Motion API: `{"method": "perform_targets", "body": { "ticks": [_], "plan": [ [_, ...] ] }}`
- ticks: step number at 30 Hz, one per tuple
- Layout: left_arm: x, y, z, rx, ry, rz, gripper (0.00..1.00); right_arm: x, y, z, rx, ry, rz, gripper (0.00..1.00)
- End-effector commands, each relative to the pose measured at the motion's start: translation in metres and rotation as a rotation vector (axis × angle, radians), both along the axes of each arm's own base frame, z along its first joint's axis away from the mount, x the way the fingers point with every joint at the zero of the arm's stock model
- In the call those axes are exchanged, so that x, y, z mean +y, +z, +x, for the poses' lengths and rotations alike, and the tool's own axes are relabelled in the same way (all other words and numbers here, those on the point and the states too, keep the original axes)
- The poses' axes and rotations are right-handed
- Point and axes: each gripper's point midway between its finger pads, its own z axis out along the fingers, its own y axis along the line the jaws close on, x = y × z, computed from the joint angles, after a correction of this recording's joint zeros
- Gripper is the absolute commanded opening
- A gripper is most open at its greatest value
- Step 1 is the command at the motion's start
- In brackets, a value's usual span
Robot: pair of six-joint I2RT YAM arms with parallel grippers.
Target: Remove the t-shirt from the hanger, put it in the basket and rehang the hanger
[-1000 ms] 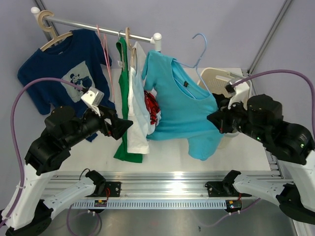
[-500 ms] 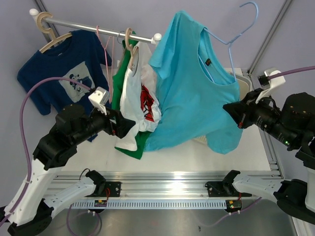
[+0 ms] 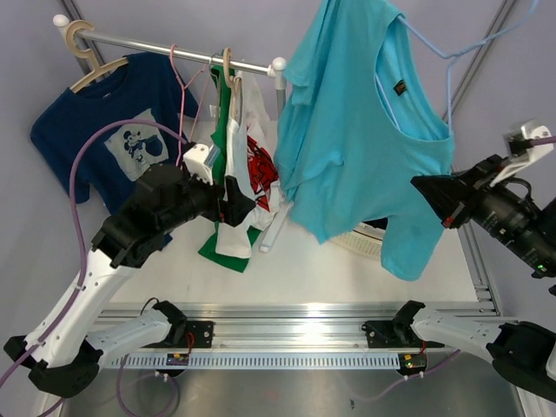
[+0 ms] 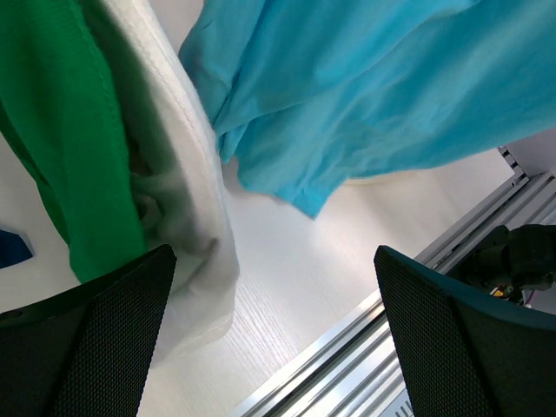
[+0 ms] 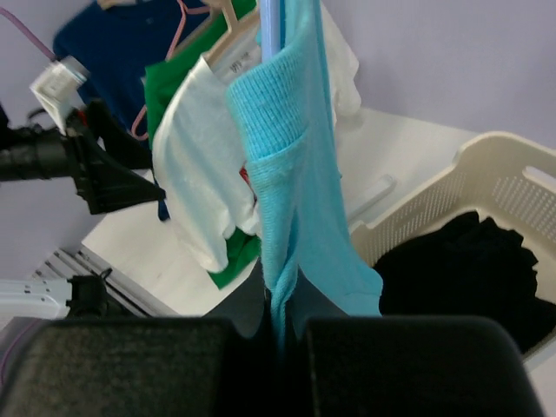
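Turquoise t-shirt (image 3: 356, 113) hangs on blue wire hanger (image 5: 271, 22), aloft beside rail (image 3: 174, 48). Right gripper (image 5: 280, 326) clamped on shoulder fabric. Left gripper (image 3: 246, 207) jaws apart, empty, by white shirt (image 4: 182, 156). Step: stripping. Next, likely: left grabs hem, pulls down.

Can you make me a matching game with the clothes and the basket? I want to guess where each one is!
Things:
1. light blue t-shirt
2. dark blue t-shirt
3. green shirt
4. basket

Places:
A. holds black clothes
B. on a wooden hanger at the left end of the rail
C. up high on a blue wire hanger, away from the rail
D. on the rail beside a white shirt

Pairs: 1-C, 2-B, 3-D, 4-A
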Motion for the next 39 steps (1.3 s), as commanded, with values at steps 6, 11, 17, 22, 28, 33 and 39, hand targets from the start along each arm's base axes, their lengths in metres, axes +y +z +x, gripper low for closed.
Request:
{"method": "perform_targets", "body": {
  "ticks": [6, 11, 17, 22, 28, 33, 39],
  "plan": [
    [-0.024, 0.016, 0.026, -0.028, -0.003, -0.07, 0.99, -0.033, 0.085, -0.037, -0.273, 0.013, 0.249, 0.0],
    [-0.002, 0.002, 0.044, -0.034, 0.16, -0.017, 0.99, -0.006, 0.052, -0.041, -0.172, 0.137, 0.168, 0.0],
    [0.002, 0.039, 0.007, -0.11, 0.052, -0.108, 0.99, 0.036, 0.001, -0.051, -0.048, 0.356, 0.048, 0.0],
    [0.019, 0.089, -0.06, -0.244, -0.095, -0.258, 0.99, 0.054, -0.026, -0.075, 0.016, 0.523, 0.067, 0.0],
    [0.023, 0.129, -0.117, -0.369, -0.306, -0.305, 0.99, 0.064, -0.076, -0.088, 0.091, 0.629, 0.017, 0.0],
    [0.022, 0.154, -0.142, -0.425, -0.419, -0.323, 0.99, 0.085, -0.129, -0.091, 0.214, 0.748, -0.04, 0.0],
    [0.015, 0.173, -0.137, -0.408, -0.429, -0.349, 0.99, 0.087, -0.159, -0.094, 0.238, 0.791, -0.084, 0.0]
  ]
}}
